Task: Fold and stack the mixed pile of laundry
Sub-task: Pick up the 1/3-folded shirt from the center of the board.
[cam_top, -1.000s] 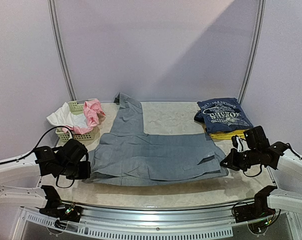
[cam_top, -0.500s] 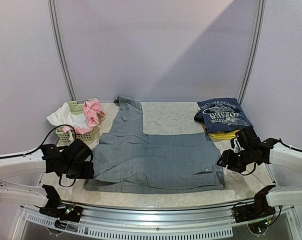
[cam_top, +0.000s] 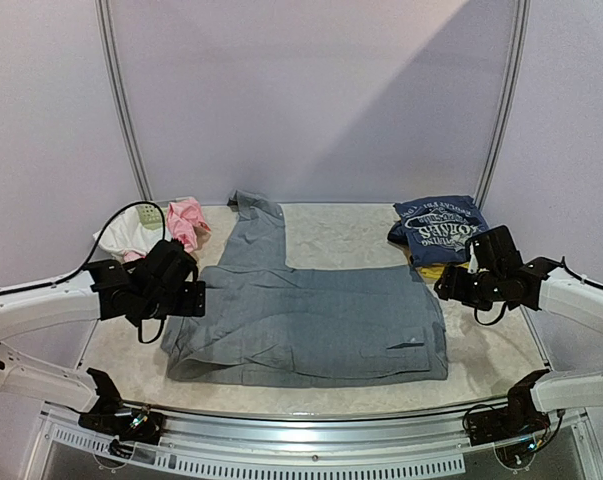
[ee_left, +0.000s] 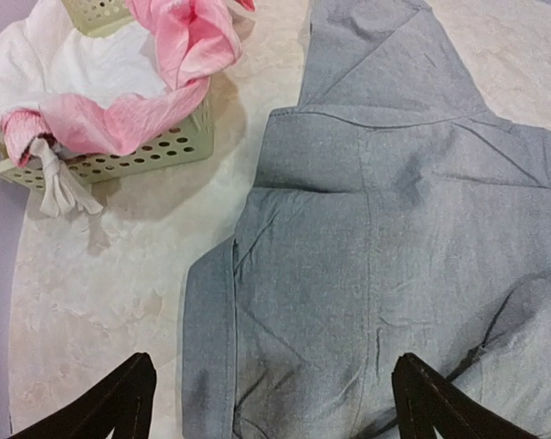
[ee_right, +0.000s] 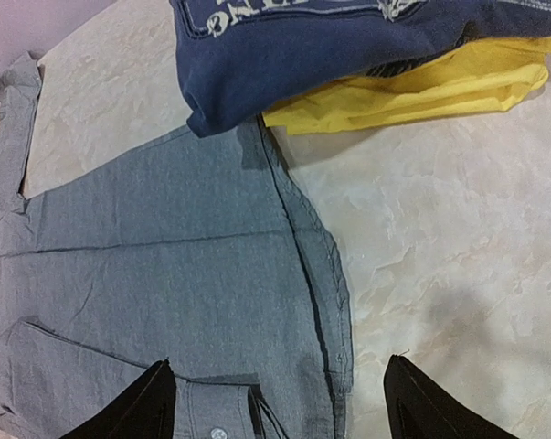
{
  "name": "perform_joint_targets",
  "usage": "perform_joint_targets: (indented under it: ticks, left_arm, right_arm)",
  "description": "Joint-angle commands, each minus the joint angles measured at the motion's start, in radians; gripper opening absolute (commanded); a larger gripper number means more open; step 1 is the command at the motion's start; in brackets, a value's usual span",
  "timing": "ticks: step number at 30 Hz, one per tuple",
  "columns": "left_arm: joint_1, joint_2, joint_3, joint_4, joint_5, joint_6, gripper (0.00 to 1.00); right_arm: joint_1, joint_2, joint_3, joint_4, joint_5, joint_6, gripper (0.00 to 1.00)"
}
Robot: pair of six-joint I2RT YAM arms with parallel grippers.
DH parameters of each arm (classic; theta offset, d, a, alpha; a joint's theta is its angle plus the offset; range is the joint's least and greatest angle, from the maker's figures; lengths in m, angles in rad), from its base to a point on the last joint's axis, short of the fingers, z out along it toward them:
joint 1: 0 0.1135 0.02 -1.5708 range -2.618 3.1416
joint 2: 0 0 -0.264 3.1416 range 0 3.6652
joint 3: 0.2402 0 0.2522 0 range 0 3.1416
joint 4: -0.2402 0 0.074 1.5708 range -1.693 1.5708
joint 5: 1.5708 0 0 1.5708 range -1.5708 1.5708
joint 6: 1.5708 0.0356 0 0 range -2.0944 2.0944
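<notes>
Grey woven garment [cam_top: 311, 320] folded flat, rectangular, softly creased; left end effector [ee_left: 272, 366], right end effector [ee_right: 280, 361] both spread apart.

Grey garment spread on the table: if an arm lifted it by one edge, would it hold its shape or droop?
The grey garment would probably droop: it lies flat in soft folds and creases. It looks thin, so likely light. Pushed across the smooth marbled table, it would likely bunch up rather than slide whole.
</notes>
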Motion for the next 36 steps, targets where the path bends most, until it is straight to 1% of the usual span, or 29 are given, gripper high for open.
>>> perform_joint_targets:
  ticks: [1, 4, 8, 12, 17, 20, 22, 25, 31, 36]
  left_arm:
    - [0.016, 0.111, 0.069, 0.082, -0.073, 0.117, 0.9]
    - [0.038, 0.178, 0.116, 0.109, -0.051, 0.18, 0.87]
    - [0.108, 0.251, 0.195, 0.143, 0.08, 0.261, 0.81]
    - [0.156, 0.308, 0.258, 0.167, 0.181, 0.335, 0.81]
    - [0.202, 0.404, 0.339, 0.163, 0.245, 0.395, 0.8]
    - [0.251, 0.462, 0.368, 0.193, 0.346, 0.454, 0.77]
    - [0.273, 0.504, 0.393, 0.197, 0.387, 0.491, 0.76]
    - [0.299, 0.564, 0.441, 0.2, 0.405, 0.538, 0.76]
    - [0.358, 0.688, 0.544, 0.199, 0.455, 0.581, 0.75]
    - [0.395, 0.811, 0.637, 0.175, 0.476, 0.605, 0.71]
  right_arm:
    - [0.003, -0.014, 0.021, 0.068, 0.055, -0.043, 0.8]
    - [0.003, -0.017, 0.016, 0.084, 0.064, -0.059, 0.8]
    - [0.003, -0.026, 0.002, 0.104, 0.074, -0.068, 0.8]
    - [0.003, -0.03, -0.008, 0.105, 0.073, -0.069, 0.81]
    - [0.003, -0.039, -0.022, 0.1, 0.065, -0.067, 0.82]
    - [0.003, -0.053, -0.03, 0.102, 0.056, -0.064, 0.83]
    - [0.002, -0.059, -0.031, 0.102, 0.051, -0.064, 0.84]
    - [0.003, -0.061, -0.035, 0.106, 0.046, -0.062, 0.85]
    - [0.003, -0.052, -0.041, 0.111, 0.04, -0.06, 0.87]
    - [0.003, -0.05, -0.046, 0.112, 0.036, -0.063, 0.87]
